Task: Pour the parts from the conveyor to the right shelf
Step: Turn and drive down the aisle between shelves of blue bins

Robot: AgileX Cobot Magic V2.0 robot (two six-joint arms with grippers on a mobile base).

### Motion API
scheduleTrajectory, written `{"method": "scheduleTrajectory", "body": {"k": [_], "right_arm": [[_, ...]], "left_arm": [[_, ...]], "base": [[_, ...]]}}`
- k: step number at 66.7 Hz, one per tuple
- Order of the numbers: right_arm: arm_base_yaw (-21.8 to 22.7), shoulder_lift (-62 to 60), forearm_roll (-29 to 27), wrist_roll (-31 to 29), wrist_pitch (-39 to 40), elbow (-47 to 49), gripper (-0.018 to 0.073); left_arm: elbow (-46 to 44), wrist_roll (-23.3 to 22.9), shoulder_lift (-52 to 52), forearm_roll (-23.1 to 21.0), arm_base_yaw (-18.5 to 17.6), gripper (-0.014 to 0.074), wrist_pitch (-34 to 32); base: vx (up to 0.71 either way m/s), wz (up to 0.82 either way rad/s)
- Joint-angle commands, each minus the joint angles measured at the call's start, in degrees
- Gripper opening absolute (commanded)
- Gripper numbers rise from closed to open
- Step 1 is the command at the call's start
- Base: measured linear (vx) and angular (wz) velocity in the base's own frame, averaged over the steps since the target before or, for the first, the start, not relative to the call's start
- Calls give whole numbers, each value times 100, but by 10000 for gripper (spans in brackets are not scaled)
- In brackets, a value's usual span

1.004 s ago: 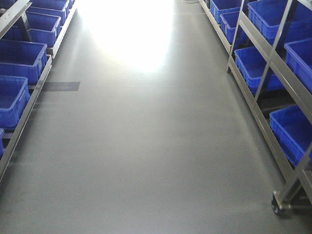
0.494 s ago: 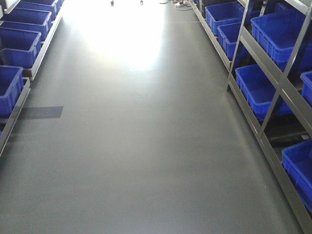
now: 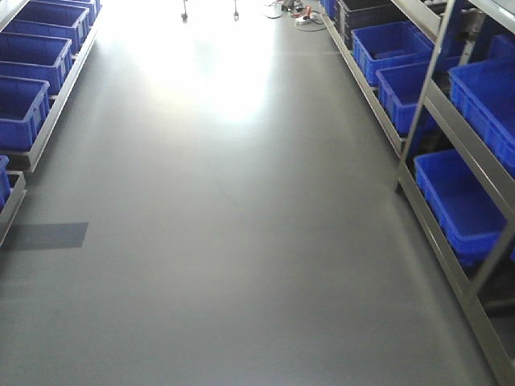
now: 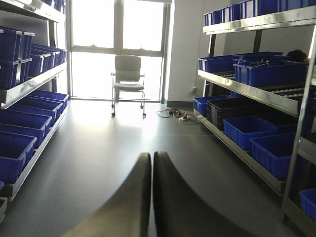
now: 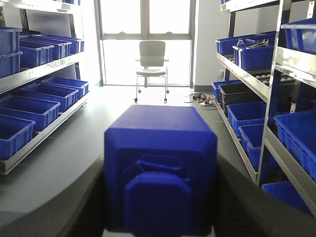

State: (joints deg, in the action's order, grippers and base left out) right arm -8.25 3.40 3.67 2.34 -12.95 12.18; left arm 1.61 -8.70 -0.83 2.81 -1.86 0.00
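Right pincer [image 5: 160, 197] grips the small bright blue studded plastic block [image 5: 160, 143] between its dark fingers. Left pincer [image 4: 152, 192] is closed and empty. Shiny steel shelf [image 5: 273, 89] with large blue plastic tubs [image 5: 245, 114] lies rightward of the right pincer, the nearer arm. No conveyor is visible.

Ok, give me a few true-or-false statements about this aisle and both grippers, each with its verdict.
1. The right gripper holds a blue block. True.
2. The left gripper grips a blue tub. False: its jaws are closed together on nothing.
3. A white office chair stands at the far end, before the window. True.
4. Every tub on the right shelf is blue. False: a black tub sits low on it among the blue tubs.
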Motion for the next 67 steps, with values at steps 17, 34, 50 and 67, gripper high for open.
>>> {"method": "scheduleTrajectory", "body": {"k": [17,34,50,67], "right_arm": [[15,69,46,-45,458,159,-4],[15,69,46,-45,458,159,-4],[15,69,46,-45,458,159,-4],[15,69,46,-45,458,159,-4]], "left_arm": [[154,-39,-61,-51,-21,-6,-452],[154,-39,-61,-51,-21,-6,-452],[154,-39,-61,-51,-21,-6,-452],[154,-39,-61,-51,-21,-6,-452]], "base": [[61,10],[58,4],[52,8],[44,38]]}}
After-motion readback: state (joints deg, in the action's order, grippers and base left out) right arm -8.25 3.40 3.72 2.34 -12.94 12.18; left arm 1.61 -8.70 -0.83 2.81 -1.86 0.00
